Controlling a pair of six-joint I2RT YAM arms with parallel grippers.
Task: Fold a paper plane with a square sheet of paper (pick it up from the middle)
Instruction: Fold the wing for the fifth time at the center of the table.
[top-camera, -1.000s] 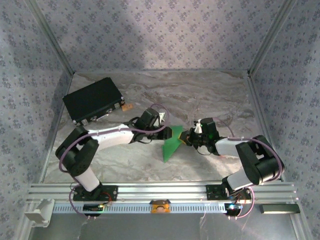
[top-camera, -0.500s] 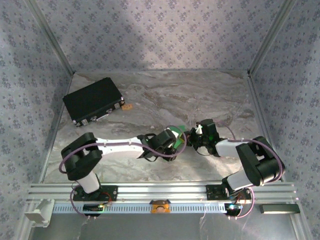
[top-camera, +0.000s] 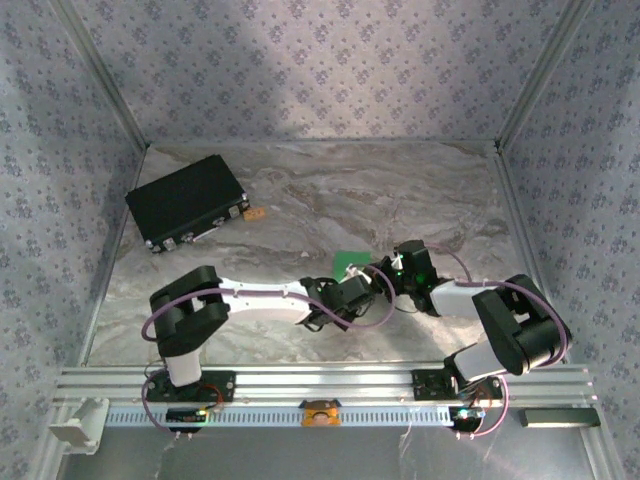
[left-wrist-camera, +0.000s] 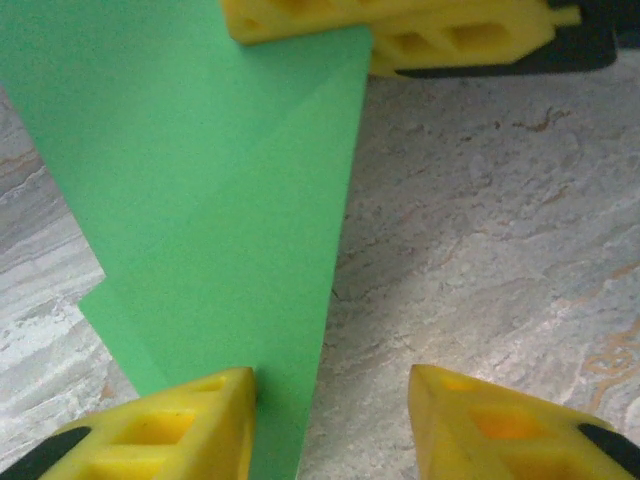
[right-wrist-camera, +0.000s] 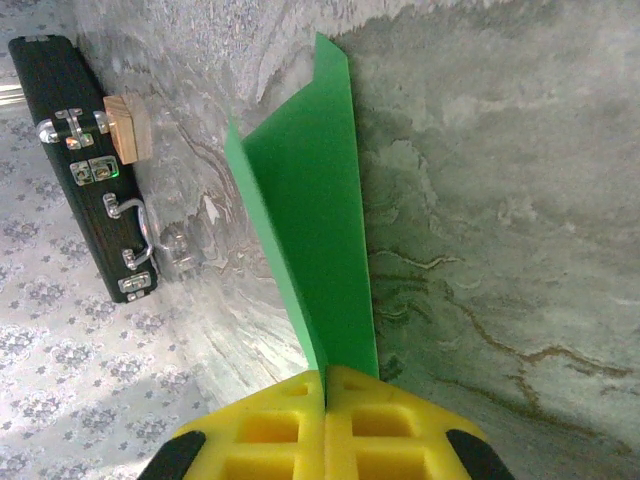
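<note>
1. The fold is in hand. The square sheet of paper (left-wrist-camera: 210, 200) is already doubled into a narrow pointed shape with diagonal creases. By my reading it is not yet a finished dart. It sits about mid-desk, a little toward the near edge.
2. The right pincer (right-wrist-camera: 325, 378) is clamped shut on one end of the sheet and anchors it.
3. The left pincer (left-wrist-camera: 330, 378) stands with its jaws apart and grips nothing. One finger lies over the sheet's other end and one over bare desk (top-camera: 420, 190), with the long folded edge running between them.
4. The next move likely calls for the left pincer to press or pinch along that edge while the right holds firm. Paper this thin may buckle or slip.
5. The black case (top-camera: 188, 200) lies at the far left corner with a small block (top-camera: 254, 213) just beside it, both well apart from the work. The real obstacle is how closely the two pincers crowd each other.
</note>
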